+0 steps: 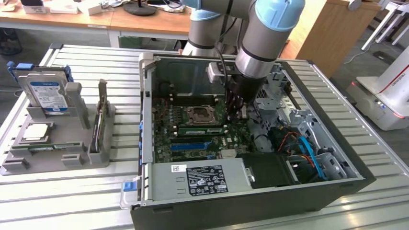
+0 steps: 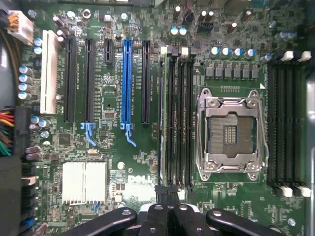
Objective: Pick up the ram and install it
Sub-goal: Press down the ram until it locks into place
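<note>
1. The ram point(image 1: 201, 130), a thin green stick with a pale label, stands on edge in the memory slot of its bank farthest from the empty processor socket point(image 1: 199, 115). In the wrist view it shows edge-on point(image 2: 161, 118).
2. Its long axis runs along the slot, across the exterior view from left to right.
3. The gripper point(image 1: 235, 112) hangs at the stick's end on the exterior view's right, jaws clenched, in line with that slot point(image 2: 167, 209).
4. Whether the fingers pinch the stick or merely bear on it, I cannot tell.
5. All this sits on the motherboard point(image 2: 113, 123), deep inside the open computer case point(image 1: 255, 201).
</note>
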Motion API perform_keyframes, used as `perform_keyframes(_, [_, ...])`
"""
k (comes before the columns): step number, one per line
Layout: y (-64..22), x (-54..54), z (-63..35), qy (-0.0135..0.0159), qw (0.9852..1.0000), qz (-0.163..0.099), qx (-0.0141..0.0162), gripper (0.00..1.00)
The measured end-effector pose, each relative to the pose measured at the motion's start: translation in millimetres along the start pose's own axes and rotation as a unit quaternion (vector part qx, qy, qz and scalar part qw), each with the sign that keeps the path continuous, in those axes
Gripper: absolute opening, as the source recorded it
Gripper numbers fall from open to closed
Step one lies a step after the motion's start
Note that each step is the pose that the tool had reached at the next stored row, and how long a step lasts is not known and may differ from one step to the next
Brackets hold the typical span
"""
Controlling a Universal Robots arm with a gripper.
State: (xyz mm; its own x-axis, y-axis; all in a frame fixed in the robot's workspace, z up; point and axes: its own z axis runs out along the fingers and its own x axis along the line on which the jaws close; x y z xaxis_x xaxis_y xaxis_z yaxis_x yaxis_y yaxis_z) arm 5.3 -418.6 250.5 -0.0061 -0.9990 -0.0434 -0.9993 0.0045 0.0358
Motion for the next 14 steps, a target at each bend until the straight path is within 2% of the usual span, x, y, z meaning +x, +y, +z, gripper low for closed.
perform_keyframes(5, [0.3, -0.4, -8.9, 0.0000, 1.0000, 0.000, -0.0004, 0.11])
perform_keyframes(11, [0.4, -0.4, -8.9, 0.0000, 1.0000, 0.000, -0.0004, 0.11])
perform_keyframes(14, [4.5, -0.3, -8.8, 0.0001, 1.0000, 0.000, -0.0004, 0.11])
